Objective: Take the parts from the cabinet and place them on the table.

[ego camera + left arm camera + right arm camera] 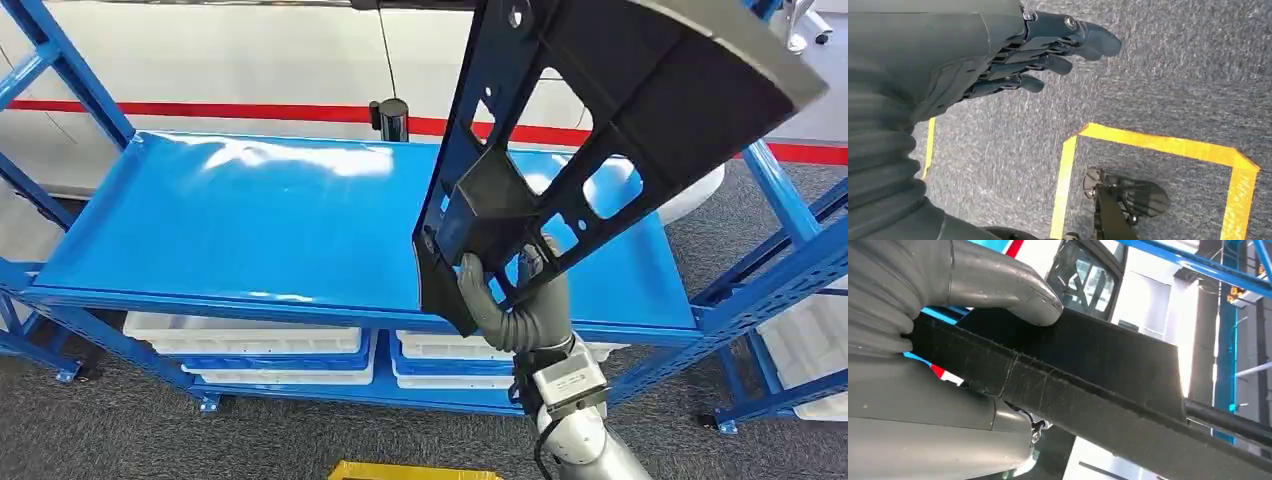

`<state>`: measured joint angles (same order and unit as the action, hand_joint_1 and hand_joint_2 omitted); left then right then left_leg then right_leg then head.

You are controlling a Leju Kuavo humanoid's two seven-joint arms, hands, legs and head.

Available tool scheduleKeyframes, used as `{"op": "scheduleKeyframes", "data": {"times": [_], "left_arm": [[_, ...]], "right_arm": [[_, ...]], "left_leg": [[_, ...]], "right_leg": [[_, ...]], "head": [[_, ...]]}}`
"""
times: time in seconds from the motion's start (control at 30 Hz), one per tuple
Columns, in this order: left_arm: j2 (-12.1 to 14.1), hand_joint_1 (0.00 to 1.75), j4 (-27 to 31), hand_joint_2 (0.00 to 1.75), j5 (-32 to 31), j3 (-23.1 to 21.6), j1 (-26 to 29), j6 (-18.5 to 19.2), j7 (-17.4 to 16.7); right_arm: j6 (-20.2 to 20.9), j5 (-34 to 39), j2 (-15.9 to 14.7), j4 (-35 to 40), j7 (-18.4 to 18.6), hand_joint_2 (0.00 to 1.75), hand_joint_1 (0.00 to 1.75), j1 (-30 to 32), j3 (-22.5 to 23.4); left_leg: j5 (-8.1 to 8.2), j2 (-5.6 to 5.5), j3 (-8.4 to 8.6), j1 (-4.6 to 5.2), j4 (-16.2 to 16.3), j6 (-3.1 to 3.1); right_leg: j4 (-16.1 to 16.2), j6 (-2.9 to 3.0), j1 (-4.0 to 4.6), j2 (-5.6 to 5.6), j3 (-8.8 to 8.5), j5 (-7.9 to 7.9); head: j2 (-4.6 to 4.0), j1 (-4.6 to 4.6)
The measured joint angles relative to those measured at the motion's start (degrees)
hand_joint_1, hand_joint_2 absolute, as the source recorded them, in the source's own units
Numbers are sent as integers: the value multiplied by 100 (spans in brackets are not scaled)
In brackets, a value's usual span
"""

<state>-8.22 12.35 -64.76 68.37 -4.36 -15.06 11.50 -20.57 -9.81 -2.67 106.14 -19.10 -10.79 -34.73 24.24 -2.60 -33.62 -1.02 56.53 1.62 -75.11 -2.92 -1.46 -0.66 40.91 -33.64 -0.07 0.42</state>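
Up above the blue shelf (250, 220): black part (610, 110), lower edge clamped in right hand (505, 300); left hand (1013, 65) empty, fingers (1048, 62) loosely apart.

We see a blue metal shelving rack (250, 230) on grey carpet (120, 430) marked with yellow tape (1168, 142). Behind stands a white wall (230, 60) with a red stripe (200, 108). White bins (250, 335) sit underneath.

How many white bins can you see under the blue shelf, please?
4: two white bins lie stacked under the blue shelf at left, another two at centre, partly hidden behind the right hand. Others may be hidden.
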Motion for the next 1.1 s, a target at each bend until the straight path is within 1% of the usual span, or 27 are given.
{"op": "scheduleKeyframes", "data": {"times": [0.03, 0.1, 0.13, 0.17, 0.2, 0.27, 0.3, 0.33, 0.37, 0.4, 0.47, 0.5, 0.53, 0.6, 0.63, 0.67, 0.73, 0.77, 0.8, 0.83, 0.87, 0.93, 0.97, 1.0, 1.03, 1.07, 1.1], "left_arm": [[-2, 0, 0, 175, 2, 0, 1, 4, -2], [-7, 0, 0, 175, 2, 0, -3, 11, -2], [2, 0, 2, 175, 2, 0, -1, 11, -9], [9, 0, 2, 175, 2, 0, -5, 7, -20], [7, 0, 2, 175, 2, 0, 2, 7, -31], [2, 0, 2, 175, 4, 2, 16, 7, -44], [2, 0, 2, 175, 4, 4, 18, 7, -44], [7, 0, 2, 175, 4, 7, 16, 9, -44], [7, 0, 2, 175, 9, 7, 13, 13, -39], [7, 0, 2, 175, 11, 13, 5, 13, -28], [7, 0, 2, 175, 11, 20, 5, 13, -15], [7, 0, 2, 175, 11, 22, 8, 13, -15], [9, 0, 2, 175, 11, 24, 13, 11, -15], [18, 0, 2, 175, 13, 26, 12, 11, -13], [20, 0, 2, 175, 13, 26, 9, 11, -11], [20, 0, 2, 175, 11, 26, 1, 13, -11], [18, 0, 2, 175, 11, 26, -6, 11, -2], [18, 0, 2, 175, 11, 26, -4, 11, -4], [17, 0, 2, 175, 11, 26, -4, 11, -2], [15, 0, 2, 175, 11, 26, -7, 9, -4], [18, 0, 2, 175, 11, 26, -7, 0, -4], [20, 0, 2, 175, 11, 26, -9, -2, -4], [20, 0, 2, 175, 11, 26, -6, -2, -11], [15, 0, 2, 175, 11, 26, -4, 0, -18], [11, 0, 2, 175, 11, 26, -3, -2, -20], [9, 0, 2, 175, 9, 26, -1, -2, -20], [-2, 0, 2, 175, 9, 26, -2, -2, -20]], "right_arm": [[0, 0, 0, 2, 0, 175, 175, 3, 0], [-2, 0, 0, 2, 0, 175, 175, 3, 2], [-4, 0, -2, 2, 0, 175, 175, 0, 2], [-7, 0, 0, 11, 7, 175, 175, 12, 2], [-9, 6, -11, 11, 9, 175, 175, 9, 11], [7, 4, -26, 11, 31, 175, 175, 8, 18], [46, 7, -37, 11, 31, 175, 175, -1, 17], [105, 29, -44, 11, 35, 175, 175, -14, 17], [138, 42, -50, 9, 35, 175, 175, -28, 17], [160, 42, -57, 9, 37, 175, 175, -35, 17], [177, 39, -74, 2, 37, 175, 175, -42, 17], [179, 39, -79, -5, 37, 175, 175, -44, 15], [181, 39, -85, -9, 37, 175, 175, -46, 15], [181, 39, -94, -7, 39, 175, 175, -70, 15], [181, 39, -94, -9, 39, 175, 175, -91, 15], [181, 39, -99, -7, 39, 175, 175, -102, 18], [181, 37, -101, -9, 42, 175, 175, -118, 15], [181, 37, -101, -7, 42, 175, 175, -120, 15], [181, 37, -103, -7, 42, 175, 175, -126, 18], [181, 37, -111, -7, 42, 175, 175, -127, 24], [179, 37, -120, -7, 42, 175, 175, -135, 26], [168, 35, -142, -9, 42, 175, 175, -124, 28], [147, 24, -151, -11, 42, 175, 175, -115, 33], [125, 24, -155, -18, 44, 175, 175, -103, 39], [111, 22, -158, -22, 46, 175, 175, -92, 42], [98, 13, -157, -22, 48, 175, 175, -86, 42], [87, -7, -158, -22, 48, 175, 175, -88, 42]], "left_leg": [[-5, -2, 2, -22, 10, -27], [3, -28, 6, -74, 30, -106], [10, -30, -6, -65, 47, -173], [33, -48, -21, -38, 77, -227], [11, -50, -32, -38, 68, -263], [-27, -61, -26, -68, 34, -331], [0, -36, -41, -87, 48, -357], [136, 115, -81, -79, 195, -360], [367, 192, -209, -76, 521, -358], [661, 215, -436, -76, 1061, -364], [990, 218, -785, -76, 1885, -364], [974, 218, -808, -76, 1979, -357], [829, 219, -675, -74, 1765, -337], [357, 248, -82, -75, 734, -297], [283, 285, 153, -74, 263, -282], [318, 282, 171, -29, 220, -291], [285, 248, 110, 1, 233, -247], [265, 235, 95, 31, 234, -209], [213, 238, 80, 16, 187, -140], [174, 246, 69, -6, 173, -91], [150, 242, 37, -4, 173, -51], [98, 232, -49, 12, 176, 6], [69, 229, -93, 23, 177, 10], [41, 226, -130, 33, 177, 9], [19, 222, -158, 36, 178, 2], [-3, 213, -175, 37, 178, -6], [-26, 205, -190, 37, 178, -26]], "right_leg": [[331, -94, -26, 4, -157, 166], [1429, -268, -90, 5, -705, 597], [1802, -288, -115, 17, -863, 686], [1813, -174, -58, -31, -908, 735], [1772, -88, -48, -24, -883, 745], [1739, -8, -21, -18, -853, 758], [1764, 46, -57, 2, -852, 790], [1767, 89, -64, 23, -853, 796], [1767, 150, -55, 36, -848, 806], [1765, 167, -31, 63, -837, 809], [1760, 195, 9, 99, -810, 824], [1759, 198, 22, 111, -801, 827], [1758, 197, 28, 118, -801, 828], [1739, 194, 27, 122, -810, 827], [1717, 189, 28, 126, -802, 827], [1692, 166, 98, 134, -767, 838], [1709, 117, 73, 146, -741, 871], [1743, 73, 49, 157, -742, 900], [1736, 38, 66, 161, -731, 908], [1646, 34, 44, 141, -640, 811], [1424, 70, 47, 128, -543, 639], [492, 130, 49, 101, -145, 206], [44, 128, 49, 89, 39, 44], [-147, 93, 49, 87, 101, -4], [-12, 53, 50, 87, 4, 50], [347, 8, 50, 87, -216, 174], [950, -35, 50, 87, -571, 364]], "head": [[0, 0], [-2, 2], [0, 22], [-2, 22], [0, 9], [0, 15], [-2, 11], [0, 0], [-2, -26], [0, -31], [0, -33], [0, -31], [0, -33], [0, -33], [0, -33], [0, -35], [0, -26], [-2, -26], [0, -29], [0, -31], [0, -15], [0, -15], [0, -9], [0, -17], [0, -11], [0, -13], [0, -11]]}}
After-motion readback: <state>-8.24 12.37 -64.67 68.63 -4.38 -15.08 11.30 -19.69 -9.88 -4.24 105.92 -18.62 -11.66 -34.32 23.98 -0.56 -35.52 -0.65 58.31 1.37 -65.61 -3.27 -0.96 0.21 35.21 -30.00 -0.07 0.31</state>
